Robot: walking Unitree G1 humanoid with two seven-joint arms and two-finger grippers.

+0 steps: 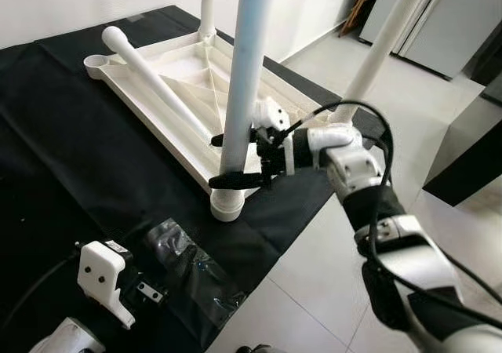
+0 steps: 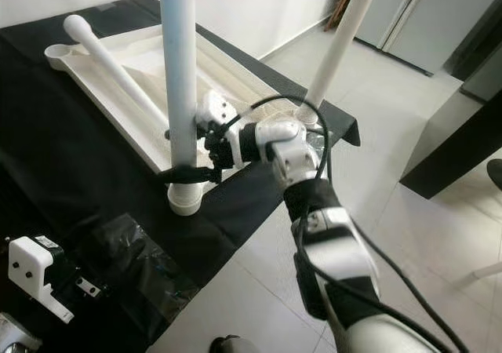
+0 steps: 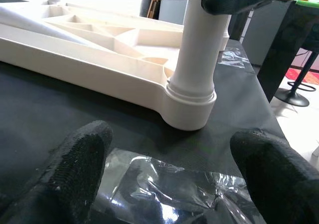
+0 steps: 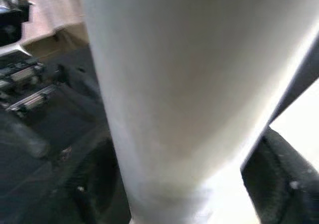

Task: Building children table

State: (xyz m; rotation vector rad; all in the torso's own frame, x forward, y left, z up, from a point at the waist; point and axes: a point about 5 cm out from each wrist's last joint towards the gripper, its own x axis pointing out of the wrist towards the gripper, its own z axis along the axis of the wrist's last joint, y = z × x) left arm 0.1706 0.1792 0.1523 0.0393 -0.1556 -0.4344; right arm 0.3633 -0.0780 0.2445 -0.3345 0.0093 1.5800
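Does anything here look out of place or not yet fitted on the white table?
One leg lies loose across the upturned tabletop, its corner socket empty. The right gripper clasps the nearest leg.

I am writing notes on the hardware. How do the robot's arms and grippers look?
The right arm is silver and white with black joints and a looping black cable. The right gripper and left gripper each have two long black fingers with a rough, dotted surface.
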